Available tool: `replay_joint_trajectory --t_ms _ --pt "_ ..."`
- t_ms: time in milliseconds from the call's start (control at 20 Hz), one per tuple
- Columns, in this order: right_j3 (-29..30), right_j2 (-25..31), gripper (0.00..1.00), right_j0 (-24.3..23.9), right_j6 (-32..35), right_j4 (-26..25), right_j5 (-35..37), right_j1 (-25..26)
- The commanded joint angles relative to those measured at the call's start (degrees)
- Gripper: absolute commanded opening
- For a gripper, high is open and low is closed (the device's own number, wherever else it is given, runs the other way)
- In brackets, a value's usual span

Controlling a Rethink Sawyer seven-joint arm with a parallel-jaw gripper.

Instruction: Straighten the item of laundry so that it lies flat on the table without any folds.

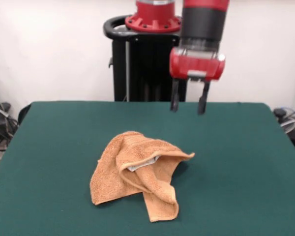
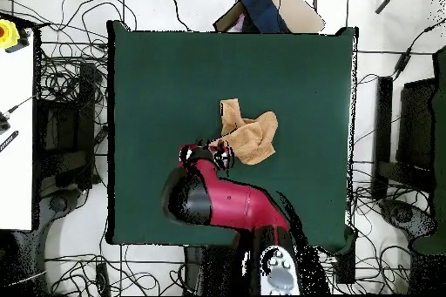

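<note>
The orange-tan towel (image 1: 137,174) lies crumpled and folded over itself near the middle of the dark green table (image 1: 49,147), with a small white tag showing in a fold. It also shows in the overhead view (image 2: 250,135). My gripper (image 1: 189,102) hangs open and empty in the air, above and behind the towel, to its right in the front view. In the overhead view the gripper (image 2: 206,155) sits just beside the towel's edge nearest the robot, over the table (image 2: 157,76).
The black robot stand (image 1: 137,64) rises behind the table's far edge. Cables and equipment lie on the floor around the table (image 2: 65,93). A white bench (image 2: 16,137) stands beside it in the overhead view.
</note>
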Motion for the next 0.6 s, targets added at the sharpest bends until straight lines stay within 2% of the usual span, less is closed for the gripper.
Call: replay_joint_trajectory --t_ms 50,350,600 --pt "-6.7 2.9 1.00 -4.6 9.9 -1.6 -9.3 15.5" --pt "-10.9 -0.6 1.00 -3.0 7.3 -1.1 -10.7 20.3" --pt "-12.5 2.4 1.00 -6.0 7.4 -3.2 -13.0 23.1"
